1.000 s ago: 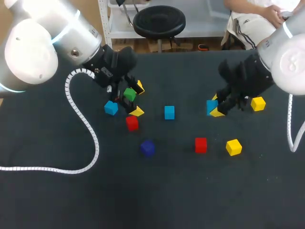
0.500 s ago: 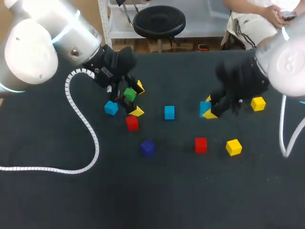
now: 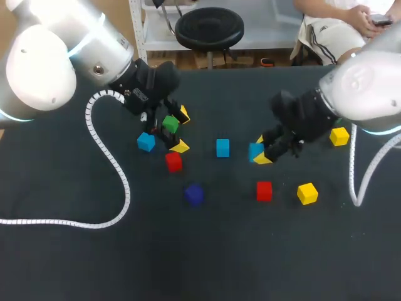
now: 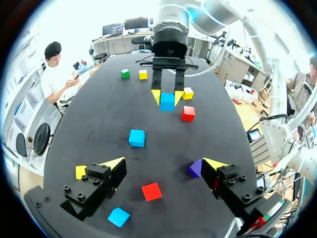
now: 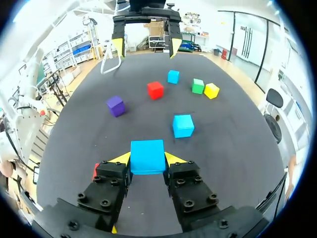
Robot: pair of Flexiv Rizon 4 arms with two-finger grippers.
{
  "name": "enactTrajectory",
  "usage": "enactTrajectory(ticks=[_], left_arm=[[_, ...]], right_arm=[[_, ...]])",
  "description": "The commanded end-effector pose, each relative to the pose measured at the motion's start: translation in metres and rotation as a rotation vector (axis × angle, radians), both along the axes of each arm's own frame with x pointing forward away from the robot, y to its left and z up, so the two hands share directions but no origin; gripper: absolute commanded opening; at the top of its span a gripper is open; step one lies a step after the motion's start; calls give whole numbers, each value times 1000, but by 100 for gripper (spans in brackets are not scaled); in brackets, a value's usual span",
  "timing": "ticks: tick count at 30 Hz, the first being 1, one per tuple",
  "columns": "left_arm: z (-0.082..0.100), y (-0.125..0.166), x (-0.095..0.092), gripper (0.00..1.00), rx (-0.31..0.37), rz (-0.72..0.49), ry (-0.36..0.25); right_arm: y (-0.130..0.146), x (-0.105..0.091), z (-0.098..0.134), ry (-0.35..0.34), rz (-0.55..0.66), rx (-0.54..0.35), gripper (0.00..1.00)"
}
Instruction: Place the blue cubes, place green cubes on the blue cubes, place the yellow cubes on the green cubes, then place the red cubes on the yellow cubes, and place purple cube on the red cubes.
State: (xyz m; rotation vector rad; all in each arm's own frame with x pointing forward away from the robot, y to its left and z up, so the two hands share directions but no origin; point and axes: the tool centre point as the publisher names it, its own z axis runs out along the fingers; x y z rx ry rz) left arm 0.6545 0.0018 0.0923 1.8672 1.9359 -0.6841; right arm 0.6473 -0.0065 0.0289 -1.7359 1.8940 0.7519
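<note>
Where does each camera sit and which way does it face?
Head view: above and behind, looking down on the table; shows the left gripper and right gripper.
Left wrist view: on the left wrist, facing the right gripper across the table; left gripper shows, open.
Right wrist view: on the right wrist, facing the left gripper; right gripper shows, shut on a blue cube.
Shared: all show that cube.

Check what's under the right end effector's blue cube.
Only black table shows around the blue cube in the right end effector; no other cube shows beneath. The spot directly under it is bare.
</note>
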Motion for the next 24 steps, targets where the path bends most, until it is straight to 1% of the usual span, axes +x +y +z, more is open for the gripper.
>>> enactTrajectory(ticks=[1,8,24], left_arm=[[0,0,1,100,-1,-4,1],[0,0,1,100,-1,-4,1],[0,0,1,100,-1,-4,1]], right_arm=[[9,14,-4,37,32,-6,0],[14,16,-18,61,37,-31,0],[19,22,-34,78,48,-62,0]])
